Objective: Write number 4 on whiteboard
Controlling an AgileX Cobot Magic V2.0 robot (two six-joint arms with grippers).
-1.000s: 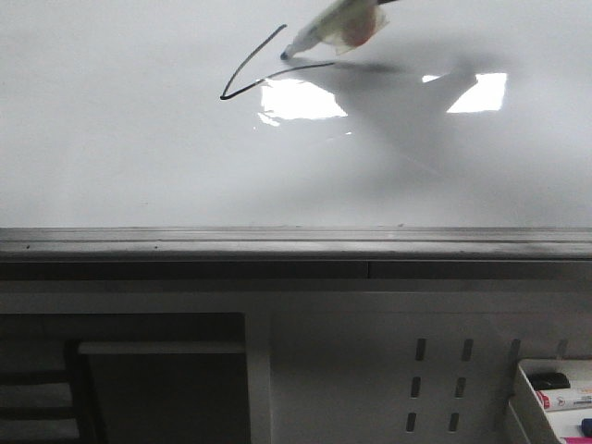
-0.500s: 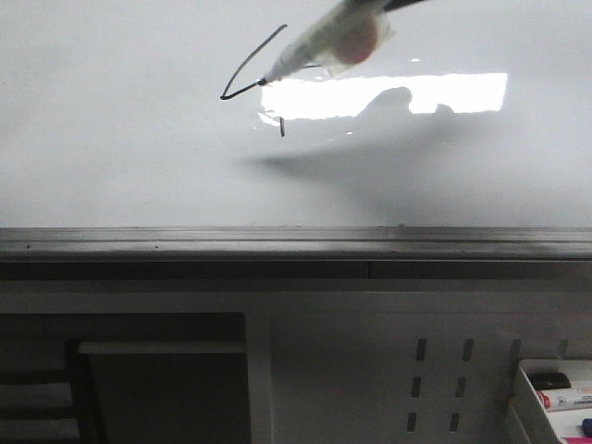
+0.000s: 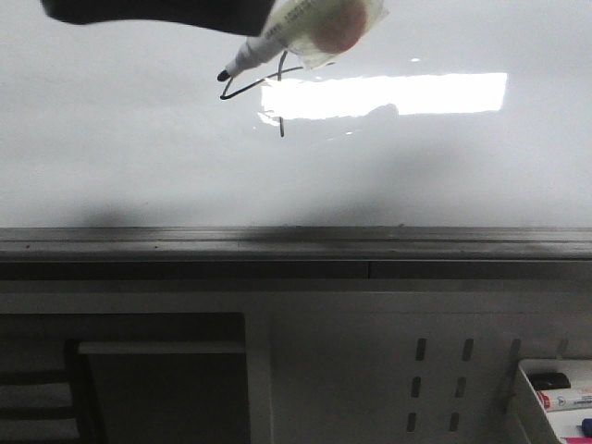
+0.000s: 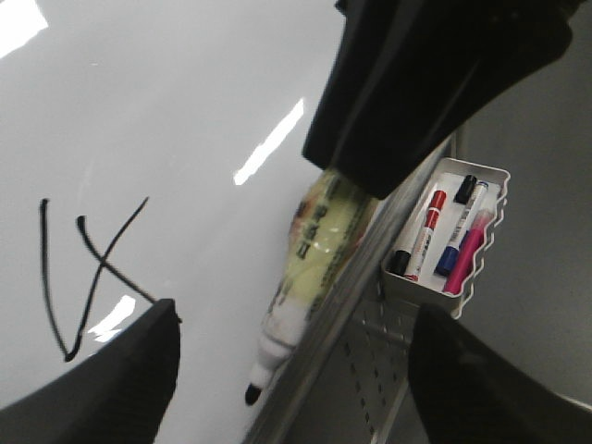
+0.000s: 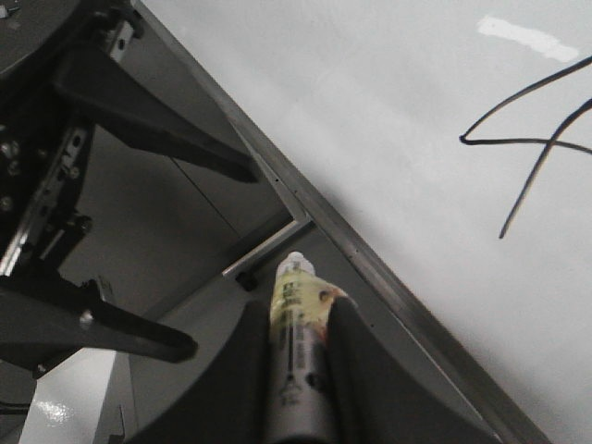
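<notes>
The whiteboard [image 3: 416, 166] carries the number 4 [image 3: 270, 90], thin black slanted strokes with an open top. It also shows in the left wrist view [image 4: 83, 268] and the right wrist view [image 5: 532, 157]. My right gripper [image 5: 298, 310] is shut on a white marker with a yellowish label [image 5: 294, 287]. The marker [image 3: 296, 28] points down-left, its black tip just above the 4's left corner and apparently off the board. My left gripper [image 4: 294, 314] is open and empty, its fingers [image 4: 111, 379] standing wide either side of the marker [image 4: 314, 268].
A grey metal rail [image 3: 296, 245] runs along the board's lower edge, above a grey perforated panel [image 3: 435, 379]. A white tray [image 3: 555, 398] of spare markers hangs at the lower right. A dark blurred gripper part [image 3: 157, 9] crosses the top left.
The marker has moved left, away from the strokes, uncovering the 4's vertical stroke. A dark gripper part has come into the top left of the front view.
</notes>
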